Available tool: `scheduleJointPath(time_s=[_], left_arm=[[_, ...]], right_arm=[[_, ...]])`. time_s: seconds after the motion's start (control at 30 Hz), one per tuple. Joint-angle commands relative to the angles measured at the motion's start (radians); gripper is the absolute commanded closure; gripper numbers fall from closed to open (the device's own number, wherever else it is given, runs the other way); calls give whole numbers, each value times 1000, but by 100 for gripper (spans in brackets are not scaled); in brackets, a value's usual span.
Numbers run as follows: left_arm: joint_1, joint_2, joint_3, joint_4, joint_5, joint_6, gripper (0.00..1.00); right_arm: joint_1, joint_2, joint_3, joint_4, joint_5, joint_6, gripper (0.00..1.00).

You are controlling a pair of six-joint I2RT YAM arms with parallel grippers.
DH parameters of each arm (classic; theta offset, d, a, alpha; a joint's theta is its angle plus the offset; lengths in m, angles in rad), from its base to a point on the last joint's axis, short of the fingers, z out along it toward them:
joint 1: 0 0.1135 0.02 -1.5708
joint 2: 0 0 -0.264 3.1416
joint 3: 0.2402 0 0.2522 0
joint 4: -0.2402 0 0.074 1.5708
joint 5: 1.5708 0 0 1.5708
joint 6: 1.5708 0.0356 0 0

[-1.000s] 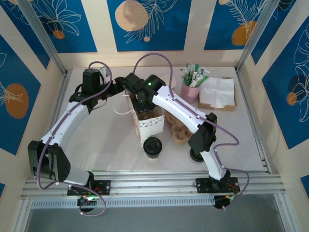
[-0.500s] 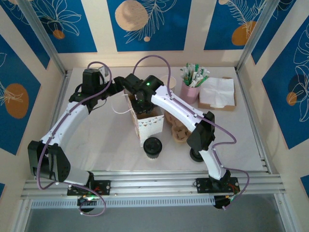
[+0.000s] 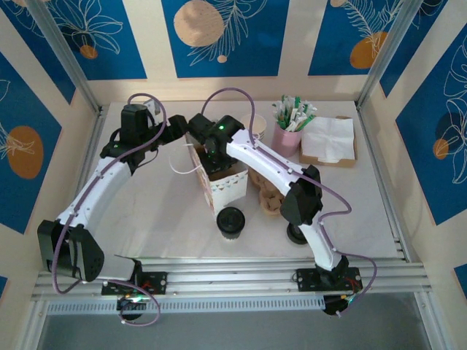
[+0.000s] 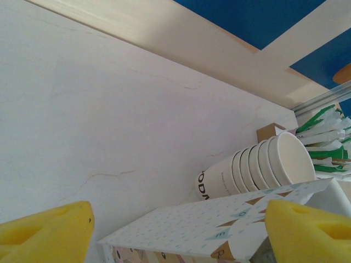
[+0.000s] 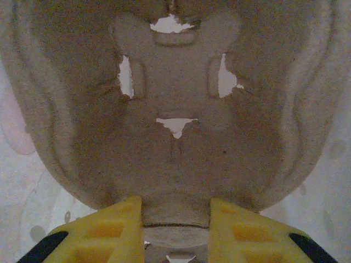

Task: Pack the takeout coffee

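The takeout coffee [image 3: 230,221], a small pale cup under a black lid, stands on the table just in front of the white patterned gift bag [image 3: 221,184]. My right gripper [image 3: 211,157] reaches down into the bag's open top. In the right wrist view its yellow fingers [image 5: 115,227] are part open around the centre ridge of a brown pulp cup carrier [image 5: 175,82] inside the bag. My left gripper [image 3: 179,131] hovers open at the bag's far-left corner. Its yellow pads [image 4: 44,230] stand wide on either side of the bag's rim [image 4: 219,224] without touching it.
A stack of lidless cream cups [image 4: 258,170] stands upright behind the bag. A second pulp carrier [image 3: 271,197] sits right of the bag, with a black lid [image 3: 295,235] near it. A pink cup of green sachets [image 3: 290,131] and a napkin box [image 3: 328,140] stand at back right.
The left arm has drawn slightly back and to the left, away from the bag. The right arm has shifted a little lower while staying in the bag.
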Motion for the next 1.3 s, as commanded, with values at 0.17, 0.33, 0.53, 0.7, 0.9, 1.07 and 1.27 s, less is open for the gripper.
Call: scheduleJointPath(time_s=[0.17, 0.33, 0.53, 0.7, 0.9, 1.07, 1.27], left_arm=[[-6, -98, -26, -25, -161, 32, 18], [-7, -129, -47, -7, -189, 39, 17], [-6, -117, -36, -24, -179, 41, 17], [-8, -115, -34, -29, -178, 42, 16], [-7, -125, -37, -35, -202, 51, 16], [-6, -126, -38, -36, -209, 53, 16], [-5, -119, -36, -38, -199, 52, 16]], right_arm=[[-9, 94, -20, 18, -33, -5, 69], [-19, 107, -56, 49, -44, 5, 69], [-20, 123, -88, 77, -56, 18, 67], [-21, 117, -85, 86, -42, 33, 65], [-28, 121, -35, 107, -32, 44, 62], [-31, 112, 18, 98, -11, 58, 52], [-28, 89, 112, 50, -16, 51, 34]])
